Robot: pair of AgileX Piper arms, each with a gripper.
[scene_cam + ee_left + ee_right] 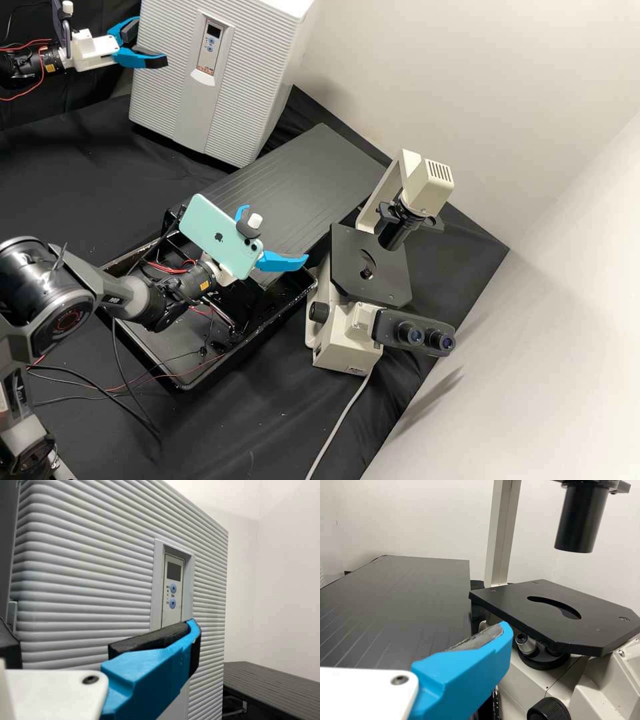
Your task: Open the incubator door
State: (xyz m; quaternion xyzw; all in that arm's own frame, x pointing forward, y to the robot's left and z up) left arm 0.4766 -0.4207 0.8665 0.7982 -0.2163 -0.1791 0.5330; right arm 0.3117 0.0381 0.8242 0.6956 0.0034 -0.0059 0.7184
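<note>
Pale walls (533, 100) behind blk-draped surface (60, 167). Incubator (167, 80) upright at far side, ctrl panel (211, 48) on front. L gripper (151, 43) at incubator front, fingers open, contact w/ door can't tell. R gripper (275, 233) near microscope (360, 333), fingers open, too. Phone (217, 233) over R wrist; blk tray (227, 360) below.

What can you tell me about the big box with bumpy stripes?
The incubator is a tall, pale grey box with a ribbed front that looks like plastic or painted metal. A smooth strip down the front has a small dark display and round blue buttons. It stands upright on black cloth, and its door looks closed. The open left gripper is at one side edge of the front; I can't tell whether it touches.
</note>
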